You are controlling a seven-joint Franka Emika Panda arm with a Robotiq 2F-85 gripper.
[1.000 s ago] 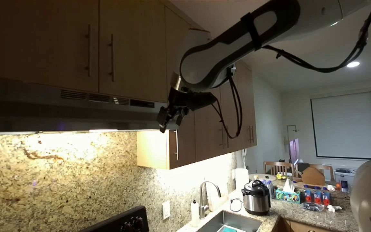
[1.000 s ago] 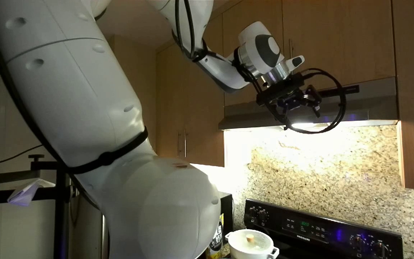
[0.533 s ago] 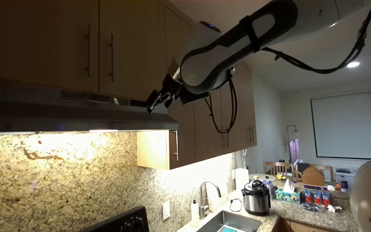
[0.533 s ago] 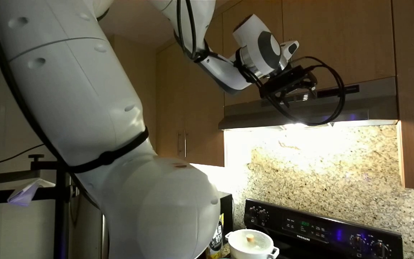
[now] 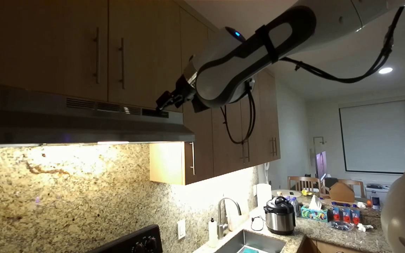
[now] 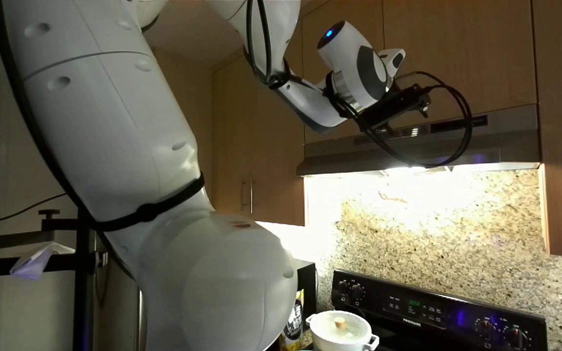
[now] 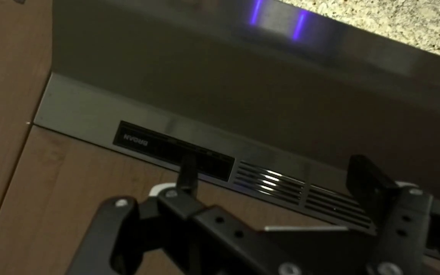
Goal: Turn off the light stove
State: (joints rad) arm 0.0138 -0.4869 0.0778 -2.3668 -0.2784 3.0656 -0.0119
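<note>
The light stove, a flat steel range hood (image 5: 83, 128), runs under the wooden cabinets in both exterior views (image 6: 339, 156) and fills much of the wrist view (image 7: 224, 88). Its underside lamp is lit (image 5: 113, 142). A dark control strip (image 7: 159, 145) marked BROAN sits on its upper front beside vent slots (image 7: 269, 181); small buttons are too dim to make out. My gripper (image 7: 275, 170) is open with nothing between its fingers. One finger overlaps the strip in the wrist view; whether it touches cannot be told. In an exterior view the gripper (image 5: 167, 102) is at the strip's height.
Wooden cabinets with bar handles (image 5: 122, 63) rise directly above the hood. Below are a speckled stone backsplash (image 6: 456, 224), a black stove control panel (image 6: 422, 312) and a white lidded pot (image 6: 342, 331). A cable loop (image 6: 464, 122) hangs from the wrist in front of the hood.
My gripper has risen from the hood's lower front edge to the control strip's height and tilted nearer to level. The forearm has shifted slightly. The lamp stays lit.
</note>
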